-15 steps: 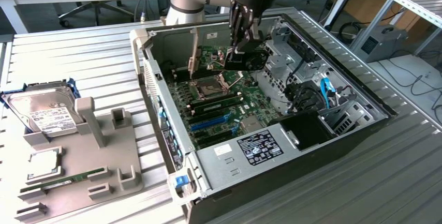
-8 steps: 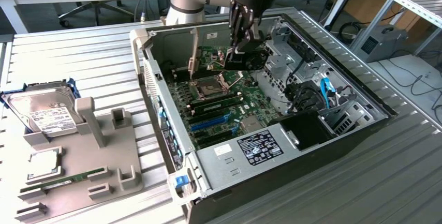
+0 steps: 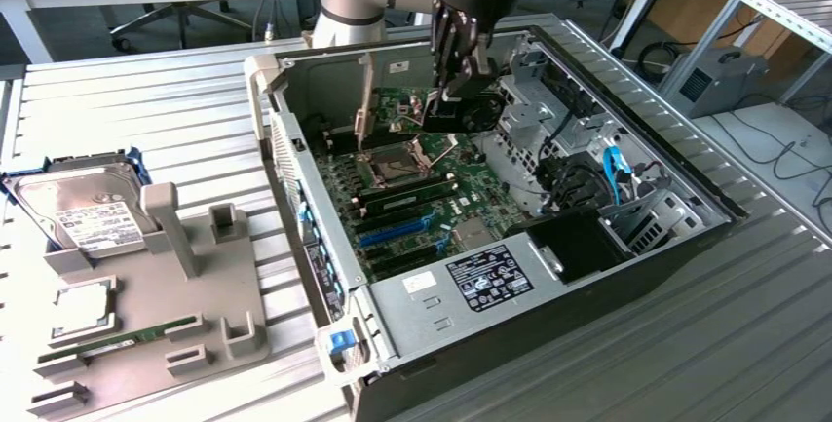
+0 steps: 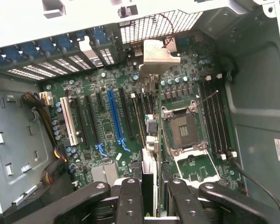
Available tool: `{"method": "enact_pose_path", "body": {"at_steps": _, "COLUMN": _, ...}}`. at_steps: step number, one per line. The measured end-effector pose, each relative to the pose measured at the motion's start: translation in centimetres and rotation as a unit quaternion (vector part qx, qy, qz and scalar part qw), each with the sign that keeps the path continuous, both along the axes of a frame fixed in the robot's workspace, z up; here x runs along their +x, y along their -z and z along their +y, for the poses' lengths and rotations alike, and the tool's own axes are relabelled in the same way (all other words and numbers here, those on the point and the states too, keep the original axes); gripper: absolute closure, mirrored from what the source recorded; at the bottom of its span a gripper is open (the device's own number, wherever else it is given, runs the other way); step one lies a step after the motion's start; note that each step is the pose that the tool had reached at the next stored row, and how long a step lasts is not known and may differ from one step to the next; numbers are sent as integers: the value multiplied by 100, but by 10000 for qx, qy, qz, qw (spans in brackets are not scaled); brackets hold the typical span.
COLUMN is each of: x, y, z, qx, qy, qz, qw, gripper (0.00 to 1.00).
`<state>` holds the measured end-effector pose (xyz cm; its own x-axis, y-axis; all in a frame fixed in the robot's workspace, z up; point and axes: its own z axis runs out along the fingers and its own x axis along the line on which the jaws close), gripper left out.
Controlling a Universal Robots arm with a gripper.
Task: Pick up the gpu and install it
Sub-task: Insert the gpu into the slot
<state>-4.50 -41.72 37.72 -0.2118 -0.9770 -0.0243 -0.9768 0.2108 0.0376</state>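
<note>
Ribbed metal desk point(image 3: 156, 100) carries an open PC case point(image 3: 650, 247) lying on its side, with a grey parts tray point(image 3: 195, 295) toward the exterior view's left holding a hard drive point(image 3: 85, 212), a CPU point(image 3: 85, 305) and a RAM stick point(image 3: 124, 336). Above the case's far end, the pincer point(image 3: 455, 86) hangs over the motherboard point(image 3: 430, 188), pinching the gpu point(image 3: 458, 110) upright.

From the wrist, the gpu point(image 4: 149, 163) runs edge-on between the fingers point(image 4: 130, 200), held above the board beside the CPU socket point(image 4: 184, 130), with the blue slot point(image 4: 115, 116) off to one side. Misalignment looks like the risk: lowered here, the card's edge would likely strike the socket area or components rather than seat in a slot.
</note>
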Motion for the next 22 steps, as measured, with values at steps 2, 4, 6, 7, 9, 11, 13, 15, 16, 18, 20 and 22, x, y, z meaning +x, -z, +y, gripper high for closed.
{"method": "enact_pose_path", "body": {"at_steps": 2, "x": 0, "y": 0, "z": 0, "qx": 0, "qy": -16, "qz": 0, "qw": 10000, "gripper": 74}}
{"method": "enact_pose_path", "body": {"at_steps": 4, "x": 0, "y": 1, "z": 0, "qx": 0, "qy": -47, "qz": 0, "qw": 10000, "gripper": 74}}
{"method": "enact_pose_path", "body": {"at_steps": 6, "x": 0, "y": 1, "z": 0, "qx": 0, "qy": -64, "qz": 0, "qw": 10000, "gripper": 74}}
{"method": "enact_pose_path", "body": {"at_steps": 7, "x": 0, "y": 1, "z": 0, "qx": 0, "qy": -74, "qz": 0, "qw": 10000, "gripper": 74}}
{"method": "enact_pose_path", "body": {"at_steps": 9, "x": 0, "y": 1, "z": 0, "qx": 0, "qy": -91, "qz": 0, "qw": 10000, "gripper": 74}}
{"method": "enact_pose_path", "body": {"at_steps": 11, "x": 0, "y": 1, "z": 0, "qx": 0, "qy": -107, "qz": 0, "qw": 9999, "gripper": 74}}
{"method": "enact_pose_path", "body": {"at_steps": 13, "x": 0, "y": 1, "z": 0, "qx": 0, "qy": -125, "qz": 0, "qw": 9999, "gripper": 74}}
{"method": "enact_pose_path", "body": {"at_steps": 15, "x": 0, "y": 1, "z": 0, "qx": 0, "qy": -141, "qz": 0, "qw": 9999, "gripper": 74}}
{"method": "enact_pose_path", "body": {"at_steps": 16, "x": 0, "y": 1, "z": 0, "qx": 0, "qy": -149, "qz": 0, "qw": 9999, "gripper": 74}}
{"method": "enact_pose_path", "body": {"at_steps": 18, "x": 0, "y": 1, "z": 0, "qx": 0, "qy": -166, "qz": 0, "qw": 9999, "gripper": 74}}
{"method": "enact_pose_path", "body": {"at_steps": 20, "x": 0, "y": 2, "z": 0, "qx": 0, "qy": -190, "qz": 0, "qw": 9998, "gripper": 74}}
{"method": "enact_pose_path", "body": {"at_steps": 22, "x": 0, "y": 2, "z": 0, "qx": 0, "qy": -219, "qz": 0, "qw": 9998, "gripper": 74}}
